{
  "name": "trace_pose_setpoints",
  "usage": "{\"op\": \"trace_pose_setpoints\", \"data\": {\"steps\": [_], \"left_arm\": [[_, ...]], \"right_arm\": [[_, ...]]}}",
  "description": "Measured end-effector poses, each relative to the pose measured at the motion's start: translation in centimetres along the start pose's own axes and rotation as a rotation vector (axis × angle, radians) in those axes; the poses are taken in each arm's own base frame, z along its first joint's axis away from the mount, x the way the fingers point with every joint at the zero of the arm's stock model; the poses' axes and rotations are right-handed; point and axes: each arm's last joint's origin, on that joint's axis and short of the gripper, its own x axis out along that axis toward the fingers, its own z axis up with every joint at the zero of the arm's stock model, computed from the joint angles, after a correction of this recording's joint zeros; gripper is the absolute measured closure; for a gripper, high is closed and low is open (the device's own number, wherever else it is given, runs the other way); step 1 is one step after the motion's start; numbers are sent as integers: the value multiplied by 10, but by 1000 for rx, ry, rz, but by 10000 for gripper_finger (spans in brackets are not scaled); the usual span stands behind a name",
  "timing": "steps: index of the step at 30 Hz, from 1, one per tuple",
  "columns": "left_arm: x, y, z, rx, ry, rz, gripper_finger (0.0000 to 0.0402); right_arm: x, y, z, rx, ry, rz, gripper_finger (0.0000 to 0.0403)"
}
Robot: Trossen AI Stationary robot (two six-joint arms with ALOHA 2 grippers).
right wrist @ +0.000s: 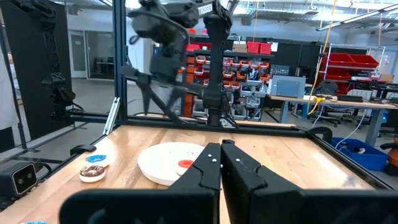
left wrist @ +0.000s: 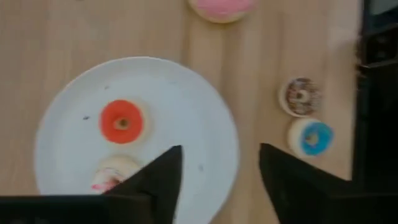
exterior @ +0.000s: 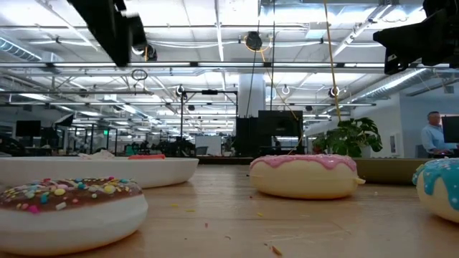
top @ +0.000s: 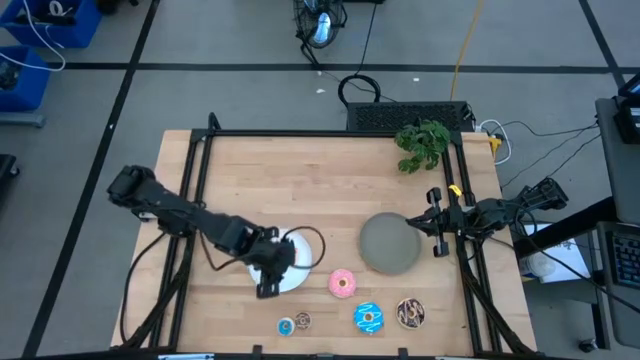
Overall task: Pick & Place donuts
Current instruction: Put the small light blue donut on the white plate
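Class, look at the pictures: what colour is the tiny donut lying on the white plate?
Red-orange donut, clearest in the left wrist view.

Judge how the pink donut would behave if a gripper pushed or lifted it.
The pink donut sits flat on a wide base on the table, so a push would probably slide it rather than roll it. Its glossy rounded sides may slip between fingers. It looks moulded and stiff, likely light for its bulk.

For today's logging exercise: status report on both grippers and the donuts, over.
Left gripper open, empty, above white plate. Red-orange donut on plate. Right gripper shut, parked at table's right edge. Pink donut on table, path unobstructed.
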Motion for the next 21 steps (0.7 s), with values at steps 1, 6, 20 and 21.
{"op": "trace_pose_setpoints", "data": {"steps": [1, 6, 20, 21], "left_arm": [[-1, -5, -1, 14, -1, -10, 236], [0, -26, -14, 104, 25, -52, 377], [69, -80, 11, 160, 292, -30, 397], [72, -85, 14, 178, 312, -16, 398]], "right_arm": [[0, 0, 0, 0, 0, 0, 403], [0, 0, 0, 0, 0, 0, 403], [0, 0, 0, 0, -1, 0, 403], [0, 0, 0, 0, -1, 0, 403]]}}
